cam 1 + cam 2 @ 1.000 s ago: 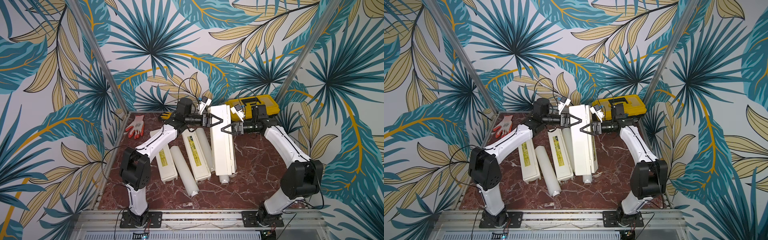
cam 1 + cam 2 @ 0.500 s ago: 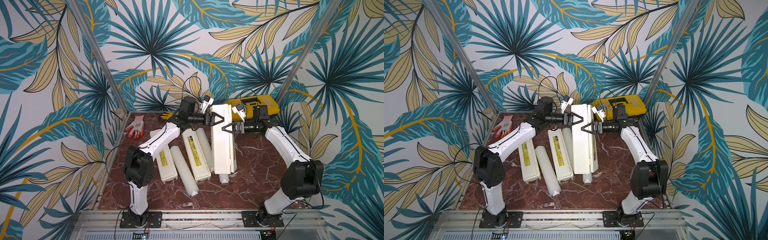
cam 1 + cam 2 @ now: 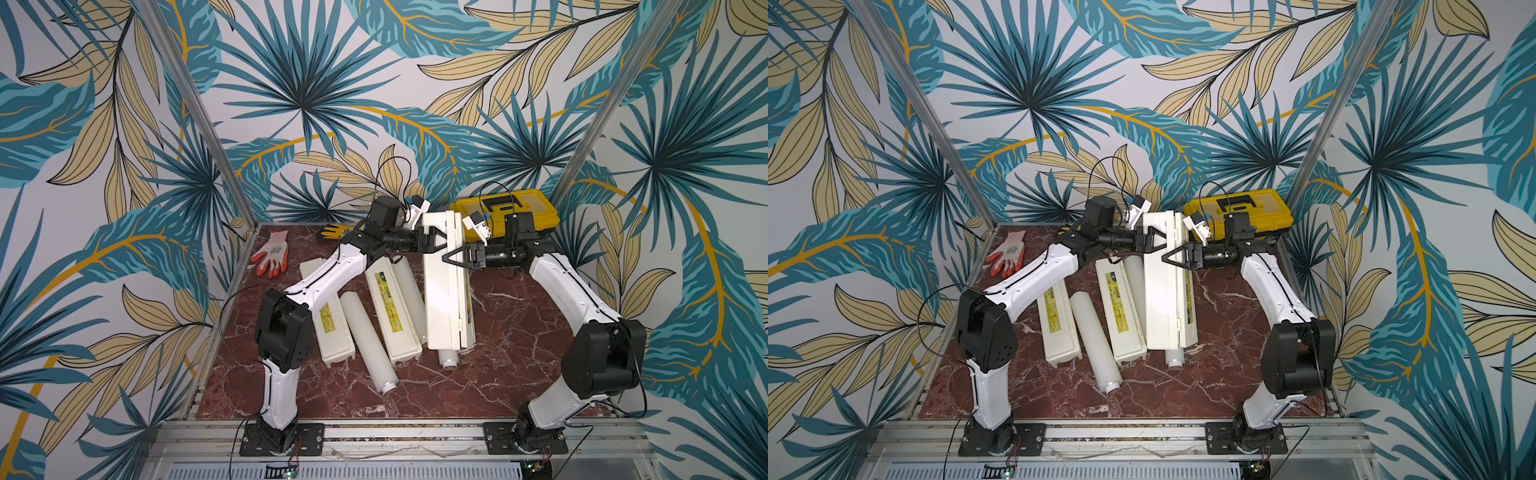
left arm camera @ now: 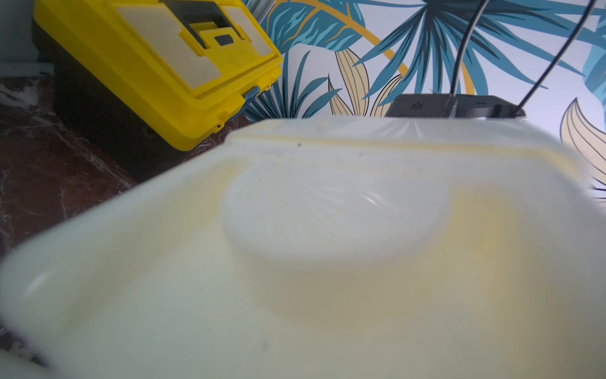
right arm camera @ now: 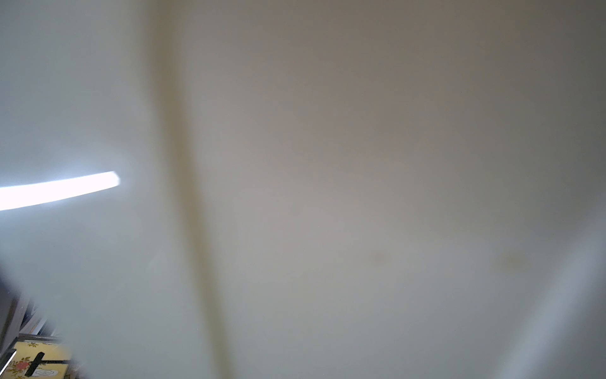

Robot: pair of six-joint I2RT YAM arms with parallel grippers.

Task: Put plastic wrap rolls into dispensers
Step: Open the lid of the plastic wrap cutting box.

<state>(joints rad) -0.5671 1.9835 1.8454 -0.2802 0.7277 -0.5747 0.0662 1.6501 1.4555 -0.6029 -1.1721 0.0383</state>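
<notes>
- Dispensers, three, cream: outer dispenser and middle dispenser lying lengthwise on the tabletop (image 3: 519, 332), and worked dispenser (image 3: 442, 291) held up above it with its far end beside the toolbox (image 3: 505, 208).
- Rolls, three: first roll (image 3: 368, 340) lies loose between the outer and middle dispensers. Second roll (image 3: 409, 286) lies between the middle and worked dispensers. Third roll (image 3: 448, 360) shows only a stub beneath the worked dispenser's near end. None looks properly seated.
- Left tool (image 3: 440, 239): at the worked dispenser's far end, against or just over its broad face. Jaw spacing cannot be told. Its wrist view shows blurred cream plastic and a rounded shape; what it belongs to is unclear.
- Right tool (image 3: 449, 258): facing it at the same end. Whether it is spread or pinching cannot be told; its wrist view is blank cream.
- Glove (image 3: 272, 253): far corner, well apart.
- Risk: the worked dispenser is held in the air. An uneven release could drop it onto the second roll or toolbox.
- Risk: the tools are nearly tip to tip, so a small drift could make them collide.
</notes>
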